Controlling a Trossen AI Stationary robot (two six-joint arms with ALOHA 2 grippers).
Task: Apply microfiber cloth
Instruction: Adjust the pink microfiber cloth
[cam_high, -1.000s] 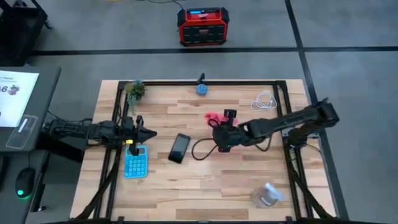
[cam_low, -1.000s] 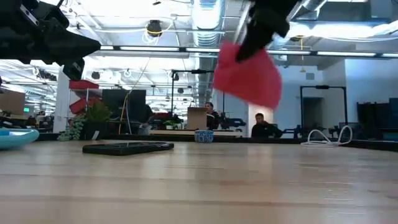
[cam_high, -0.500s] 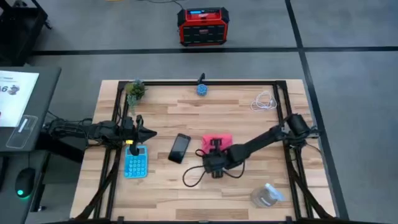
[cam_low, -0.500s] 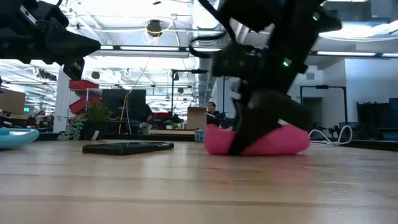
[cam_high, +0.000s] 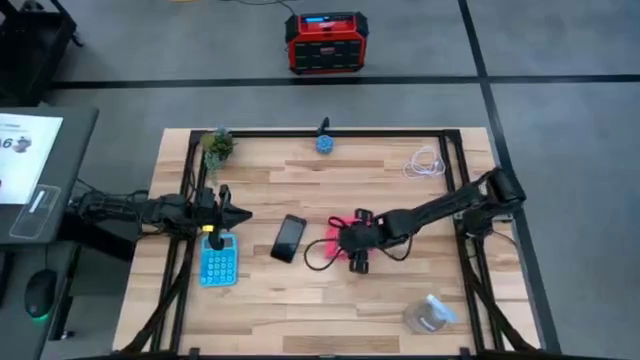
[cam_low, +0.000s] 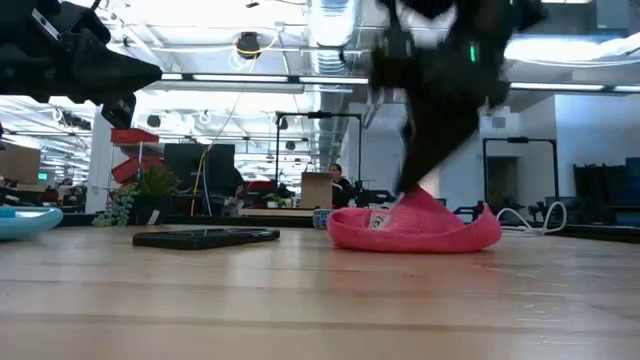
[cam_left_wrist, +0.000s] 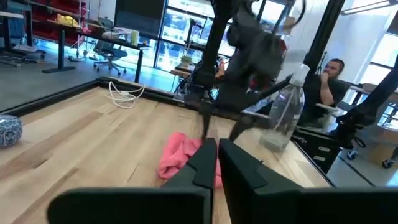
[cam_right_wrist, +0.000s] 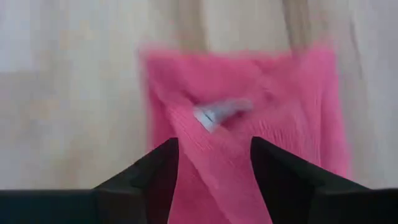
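Grey floor (cam_high: 560, 60) with dark seams surrounds the wooden table (cam_high: 330, 290). A red-black box (cam_high: 324, 42) sits upper centre. Beyond: ceiling strip lights (cam_low: 250, 78), desks, seated persons (cam_left_wrist: 329, 78).

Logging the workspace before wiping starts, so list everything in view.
Pink-red fabric microfiber cloth: one, table middle, tented up under the right gripper.
Flat black phone: one, left of the cloth.
Light blue calculator: one, left edge.
Small green plant: one, far left corner.
Blue-white round bowl: one, far edge.
White coiled cable: one, far right corner.
Clear plastic spray bottle: one, near right corner.
Red-black box: one, on the floor beyond the table.
Left gripper: shut, above the calculator.
Right gripper: open over the cloth.
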